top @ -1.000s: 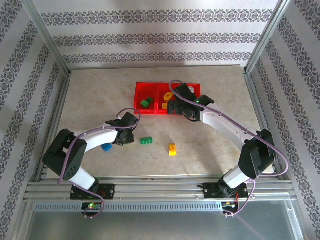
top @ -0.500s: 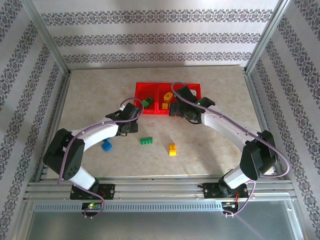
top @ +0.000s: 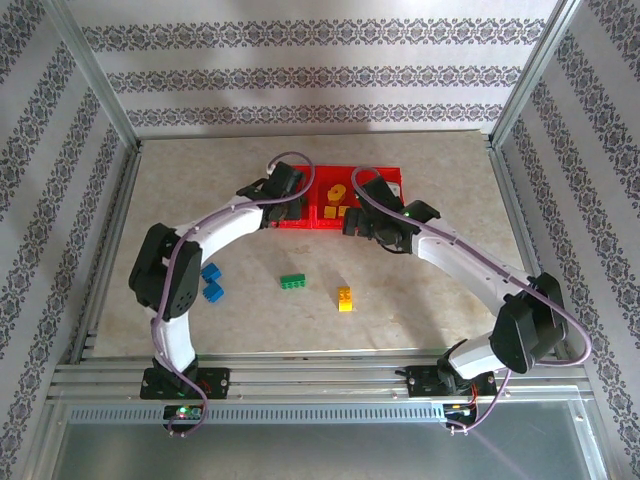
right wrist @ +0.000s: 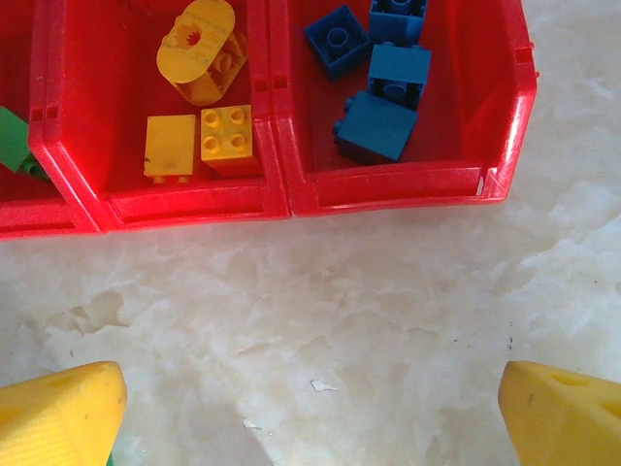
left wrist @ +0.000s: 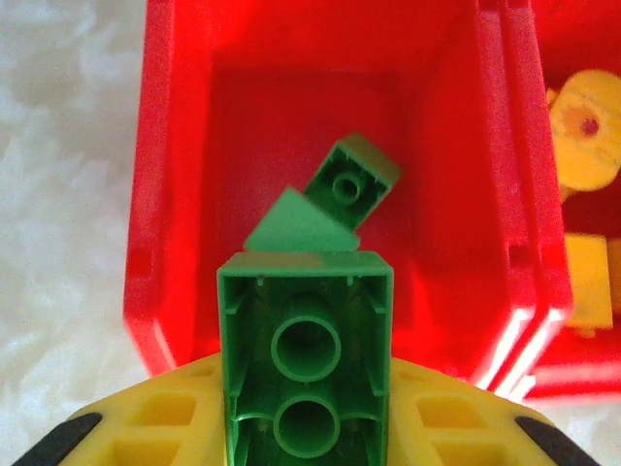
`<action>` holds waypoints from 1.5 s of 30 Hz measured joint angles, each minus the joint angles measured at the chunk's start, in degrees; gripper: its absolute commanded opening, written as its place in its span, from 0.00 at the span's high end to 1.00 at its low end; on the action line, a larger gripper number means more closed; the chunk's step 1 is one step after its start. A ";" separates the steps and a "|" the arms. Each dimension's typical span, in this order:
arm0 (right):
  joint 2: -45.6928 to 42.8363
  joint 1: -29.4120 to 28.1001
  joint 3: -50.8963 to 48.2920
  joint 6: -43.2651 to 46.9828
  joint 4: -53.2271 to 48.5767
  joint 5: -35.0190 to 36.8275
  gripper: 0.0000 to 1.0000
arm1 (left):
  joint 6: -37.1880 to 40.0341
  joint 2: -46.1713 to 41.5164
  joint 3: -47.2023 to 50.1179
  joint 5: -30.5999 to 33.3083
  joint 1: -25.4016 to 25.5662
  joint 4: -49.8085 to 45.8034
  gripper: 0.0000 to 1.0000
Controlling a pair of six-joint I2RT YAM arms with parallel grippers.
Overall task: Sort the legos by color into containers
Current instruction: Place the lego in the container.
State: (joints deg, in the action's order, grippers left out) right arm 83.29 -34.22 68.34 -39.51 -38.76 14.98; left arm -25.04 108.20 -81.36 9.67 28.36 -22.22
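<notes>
My left gripper [left wrist: 306, 432] is shut on a green lego [left wrist: 306, 359], held stud-side away over the left compartment of the red tray [left wrist: 165, 194]. Two green legos [left wrist: 344, 189] lie in that compartment. In the top view the left gripper [top: 285, 200] hangs over the tray's left end [top: 280, 222]. My right gripper [right wrist: 310, 417] stands open and empty above bare table just in front of the tray [right wrist: 291, 199]. The middle compartment holds three yellow legos [right wrist: 225, 136], and the right one several blue legos [right wrist: 378, 126].
On the table in front of the tray lie a green lego [top: 293, 282], a yellow lego [top: 345, 298] and two blue legos [top: 212, 283]. Aluminium rails and patterned walls frame the table on all sides.
The left arm has swung from the table's near left up over the tray's left compartment, carrying the green lego. The right gripper has pulled back a little from the tray, still open.
</notes>
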 measured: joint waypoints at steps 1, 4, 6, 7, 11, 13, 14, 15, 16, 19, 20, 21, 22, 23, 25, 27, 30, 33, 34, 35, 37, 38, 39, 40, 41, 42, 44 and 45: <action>-0.28 0.00 -0.31 -0.09 0.02 0.02 0.02 | 0.28 1.07 -1.42 0.02 -0.22 -0.17 0.72; -1.40 0.00 -1.14 -0.72 0.00 0.02 0.02 | 1.05 4.63 -6.19 0.04 -0.85 -1.14 0.72; -2.19 0.00 -1.55 -0.92 -0.04 0.02 0.02 | 1.31 6.64 -8.79 0.04 -1.20 -1.64 0.71; -2.56 0.00 -1.68 -0.98 0.00 0.02 0.02 | 1.46 7.52 -9.81 0.04 -1.40 -1.99 0.71; -3.69 0.00 -2.25 -1.14 0.00 0.02 0.02 | 2.01 10.38 -13.03 0.92 -1.77 -3.43 0.71; -4.09 0.00 -2.49 -1.16 0.02 0.02 0.02 | 2.23 11.98 -14.75 1.51 -1.90 -4.31 0.71; -4.17 0.00 -2.62 -1.20 0.00 0.04 0.02 | 2.32 12.55 -15.39 1.79 -1.92 -4.61 0.71; -4.33 0.00 -2.82 -1.29 0.02 0.02 0.02 | 2.36 13.25 -16.17 2.10 -1.97 -4.96 0.71; -4.46 0.00 -3.04 -1.33 0.02 0.02 0.02 | 2.38 13.97 -16.92 2.43 -1.97 -5.33 0.70; -4.55 0.00 -3.37 -1.36 0.00 0.02 0.02 | 2.38 15.23 -18.12 2.86 -2.01 -5.92 0.67; -4.55 0.00 -3.41 -1.40 0.00 0.02 0.02 | 2.38 15.37 -18.29 2.95 -2.03 -6.16 0.66; -4.59 0.00 -3.50 -1.55 0.02 0.00 0.02 | 2.38 15.45 -18.45 3.02 -2.08 -6.47 0.65; -4.66 -0.02 -3.63 -1.75 0.02 0.02 0.02 | 2.36 15.47 -18.62 3.04 -2.14 -6.71 0.65; -4.72 -0.02 -3.74 -1.90 0.02 0.00 0.02 | 2.36 15.47 -18.75 3.06 -2.14 -6.95 0.64; -4.94 -0.02 -4.09 -2.32 0.02 0.00 0.02 | 2.36 15.50 -19.10 3.06 -2.19 -7.15 0.60; -5.16 -0.02 -4.35 -2.47 0.04 0.00 0.02 | 2.36 15.50 -19.28 3.06 -2.19 -7.19 0.58; -5.88 -0.02 -4.98 -2.62 0.04 0.00 0.02 | 2.36 15.50 -19.30 3.06 -2.19 -7.19 0.55; -6.12 -0.02 -5.14 -2.64 0.04 0.00 0.02 | 2.32 15.50 -19.30 3.06 -2.19 -7.21 0.55; -6.14 -0.02 -5.14 -2.64 0.04 0.00 0.02 | 2.29 15.50 -19.30 3.06 -2.19 -7.21 0.55; -6.14 -0.02 -5.14 -2.67 0.04 0.00 0.02 | 2.25 15.50 -19.30 3.04 -2.19 -7.19 0.55; -6.21 -0.04 -5.14 -2.78 0.04 0.00 0.02 | 2.10 15.50 -19.30 3.04 -2.19 -7.19 0.54; -6.23 -0.04 -5.14 -2.80 0.04 0.00 0.02 | 2.03 15.50 -19.30 3.04 -2.19 -7.19 0.54; -6.27 -0.07 -5.14 -2.80 0.04 0.00 0.02 | 1.92 15.50 -19.28 3.04 -2.19 -7.19 0.54; -6.32 -0.07 -5.14 -2.82 0.04 0.00 0.02 | 1.88 15.50 -19.28 3.04 -2.19 -7.19 0.53; -6.32 -0.07 -5.14 -2.84 0.04 0.02 0.02 | 1.86 15.39 -19.17 3.02 -2.19 -7.17 0.53; -6.32 -0.07 -5.14 -2.84 0.04 0.00 0.02 | 1.77 15.15 -18.84 3.02 -2.19 -7.15 0.52; -6.32 -0.07 -5.14 -3.08 0.04 0.02 0.02 | 1.53 13.84 -17.44 2.91 -2.19 -7.10 0.50; -6.32 -0.17 -5.14 -3.26 0.04 0.07 0.02 | 1.42 13.09 -16.70 2.82 -2.19 -7.10 0.49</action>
State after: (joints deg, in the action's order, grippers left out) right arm 76.97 -34.39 63.20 -42.76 -38.72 15.05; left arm -23.62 121.30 -98.06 12.49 26.17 -29.32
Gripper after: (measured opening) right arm 0.983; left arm 0.494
